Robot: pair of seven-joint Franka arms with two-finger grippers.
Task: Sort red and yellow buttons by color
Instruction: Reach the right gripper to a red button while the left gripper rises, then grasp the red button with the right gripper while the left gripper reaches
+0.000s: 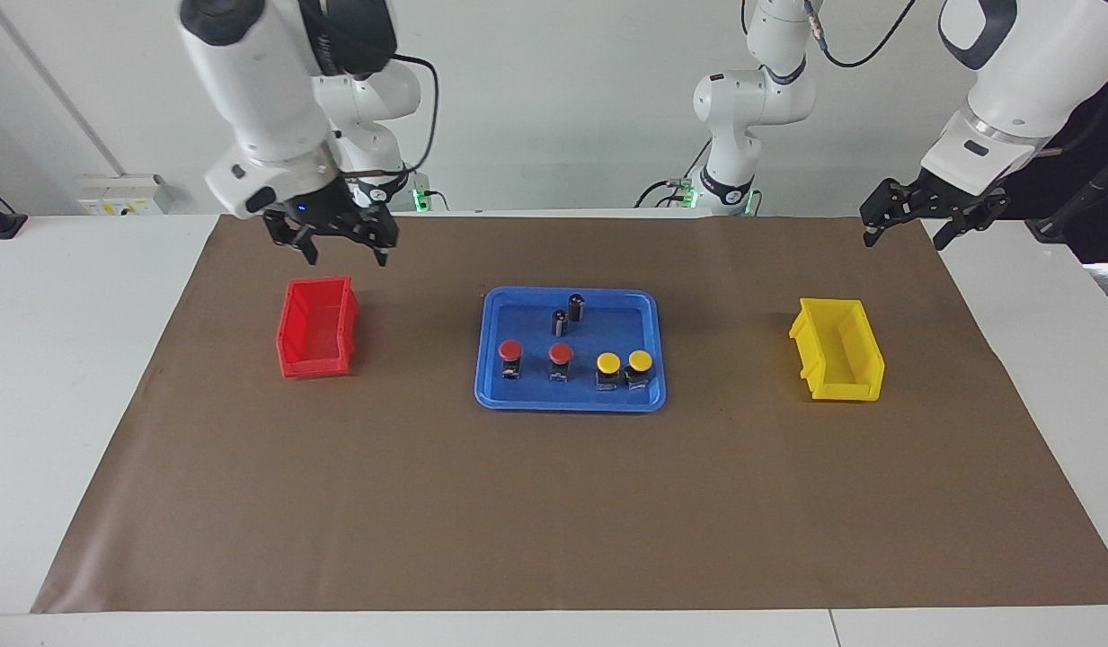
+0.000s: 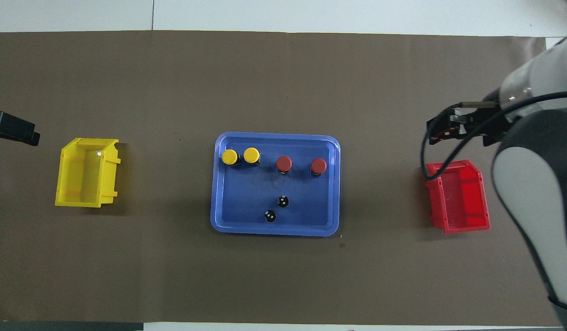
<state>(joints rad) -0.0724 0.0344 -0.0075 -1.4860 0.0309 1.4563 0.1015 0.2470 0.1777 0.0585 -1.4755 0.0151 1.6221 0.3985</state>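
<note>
Both grippers, left (image 1: 908, 225) and right (image 1: 345, 244), hang open and empty. Buttons (image 1: 560, 361) look light and rigid; the domed caps may slip, so grip the black bodies.

White rounded arms (image 1: 257, 99), black fingers (image 1: 306, 244) — black cables (image 1: 428, 81)

Two red buttons (image 1: 536, 352), two yellow buttons (image 1: 624, 362) – blue tray (image 1: 491, 359), brown mat (image 1: 554, 503)
</note>
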